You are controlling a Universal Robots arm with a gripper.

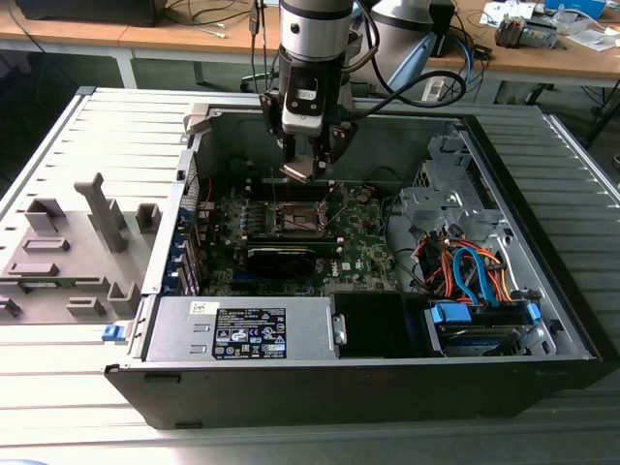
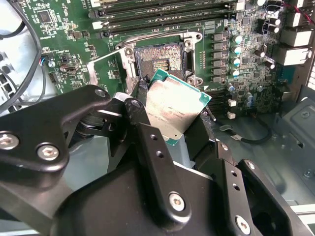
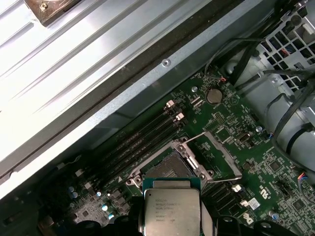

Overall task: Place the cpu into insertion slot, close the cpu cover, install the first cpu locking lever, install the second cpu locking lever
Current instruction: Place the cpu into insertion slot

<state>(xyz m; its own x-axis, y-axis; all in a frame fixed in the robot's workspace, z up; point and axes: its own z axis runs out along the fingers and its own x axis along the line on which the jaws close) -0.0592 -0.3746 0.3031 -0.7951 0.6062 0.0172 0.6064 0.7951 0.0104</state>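
So, step 1 is underway — the gripper (image 1: pixel 310 153) is clamping the cpu (image 2: pixel 173 110), tilted, above the bare insertion slot (image 2: pixel 160 61) mid-motherboard (image 2: pixel 64 44); seating it is prob. calling for levelling & squaring up.

cpu (image 3: pixel 171 211) edge cropped, insertion slot (image 3: pixel 165 169) half-hidden

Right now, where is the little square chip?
The cpu is held in the end effector, above the open insertion slot on the green board, inside the computer case, near the exterior view's middle.
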